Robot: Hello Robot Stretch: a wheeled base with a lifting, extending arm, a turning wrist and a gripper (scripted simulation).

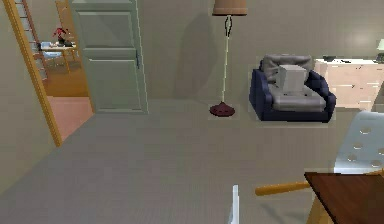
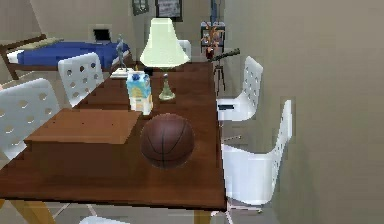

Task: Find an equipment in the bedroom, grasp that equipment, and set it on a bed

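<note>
A brown basketball (image 2: 167,140) sits on the near half of a dark bench (image 2: 200,105) in the arm side view, just beside a flat brown box (image 2: 85,126) and in front of a carton (image 2: 140,92) and a table lamp (image 2: 160,45). Round, it has no long axis to line up with and appears to lie straight out on the arm's reaching side; the state of the jaws cannot be told. The blue bed (image 2: 55,52) waits well beyond the bench's far end, at that view's upper left.
</note>
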